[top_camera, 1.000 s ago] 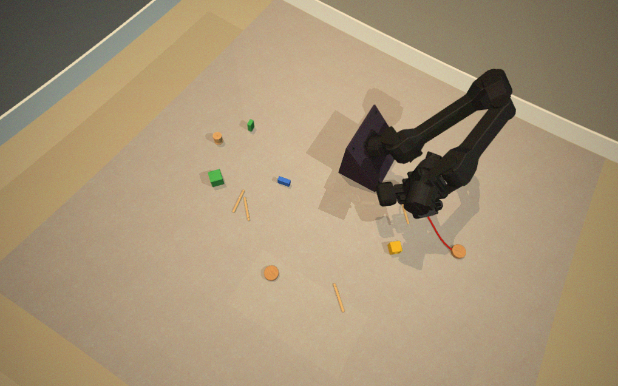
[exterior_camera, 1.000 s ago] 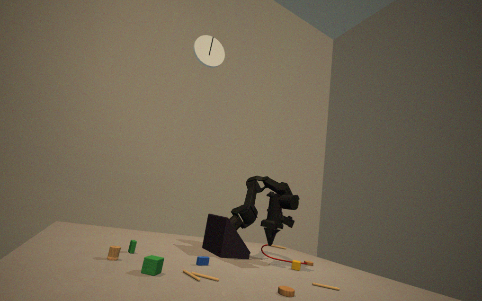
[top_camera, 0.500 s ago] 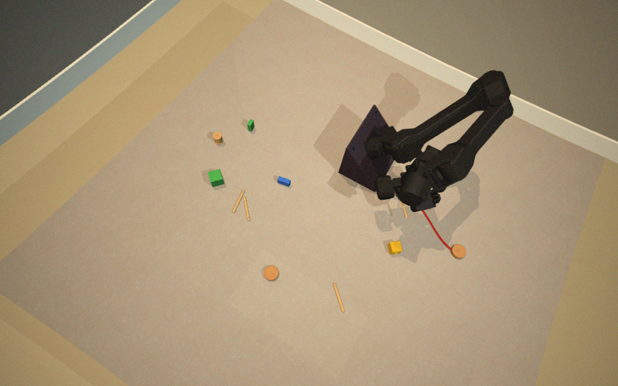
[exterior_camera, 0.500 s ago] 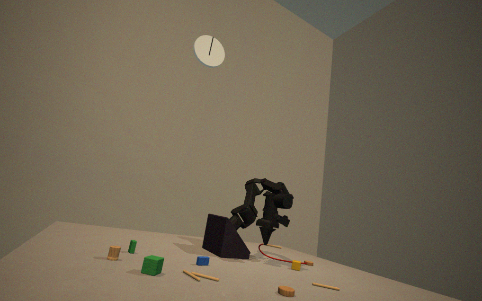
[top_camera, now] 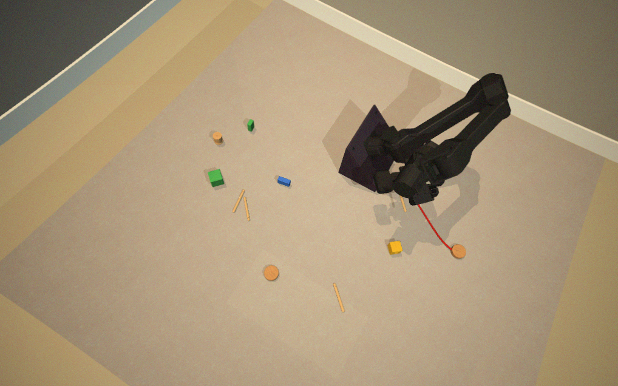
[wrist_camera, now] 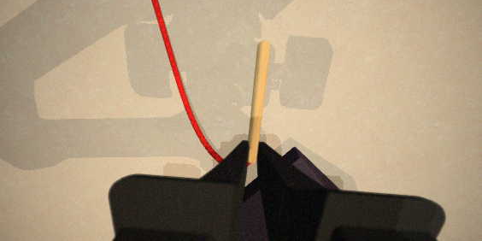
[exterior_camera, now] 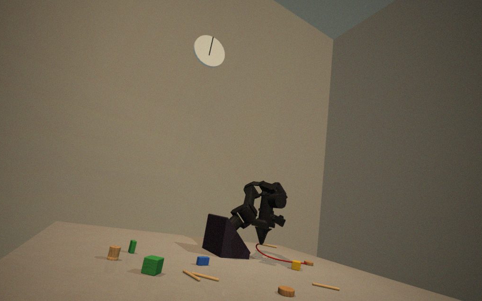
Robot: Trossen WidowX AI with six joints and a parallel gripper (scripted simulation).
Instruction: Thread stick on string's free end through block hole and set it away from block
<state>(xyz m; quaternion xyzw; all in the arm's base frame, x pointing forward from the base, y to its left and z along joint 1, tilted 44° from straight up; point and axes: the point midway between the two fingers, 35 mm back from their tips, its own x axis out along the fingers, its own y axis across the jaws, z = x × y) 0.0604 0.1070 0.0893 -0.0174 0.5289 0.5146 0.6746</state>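
Note:
My gripper (exterior_camera: 261, 243) (wrist_camera: 252, 147) is shut on one end of the pale wooden stick (top_camera: 403, 204) (exterior_camera: 270, 245) (wrist_camera: 259, 89). The stick's free end sticks out well past the fingertips. The red string (top_camera: 429, 223) (wrist_camera: 175, 70) comes from the gripped end and curves to the round wooden button (top_camera: 458, 250) (exterior_camera: 309, 263). The small yellow block (top_camera: 394, 247) (exterior_camera: 295, 265) stands on the table beyond the stick's free end and is out of the wrist view. Its hole cannot be made out. The stick is not in the block. The fingertips are hidden under the arm in the top view.
The arm's dark wedge base (top_camera: 360, 160) (exterior_camera: 216, 237) stands close to the gripper. Loose objects include a blue block (top_camera: 283, 181), a green cube (top_camera: 215, 178), a smaller green block (top_camera: 250, 125), a wooden cylinder (top_camera: 217, 138), another round button (top_camera: 271, 272) and a loose stick (top_camera: 338, 297).

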